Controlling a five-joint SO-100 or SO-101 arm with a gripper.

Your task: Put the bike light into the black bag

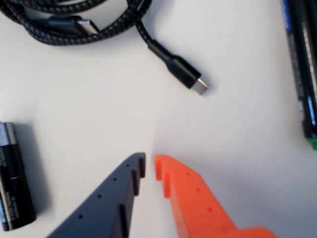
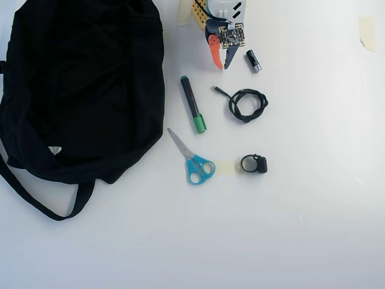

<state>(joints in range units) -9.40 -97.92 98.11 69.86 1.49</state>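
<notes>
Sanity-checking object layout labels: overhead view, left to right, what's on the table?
black bag → scissors → marker → gripper → coiled cable and bike light, roughly level; the small cylinder also sits there.

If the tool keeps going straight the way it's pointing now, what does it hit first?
The nearest thing ahead is the cable's plug at the end of the coiled cable; the tool has bare table before it. Depth is unclear, so I can't tell what it would hit first.

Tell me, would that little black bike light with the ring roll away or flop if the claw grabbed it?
The bike light lies flat on the table, so it probably would not roll. Its block end looks rigid, while the ring loop may flex if pinched. Being far smaller than the scissors, it is likely light, so the gripper could nudge it aside.
</notes>
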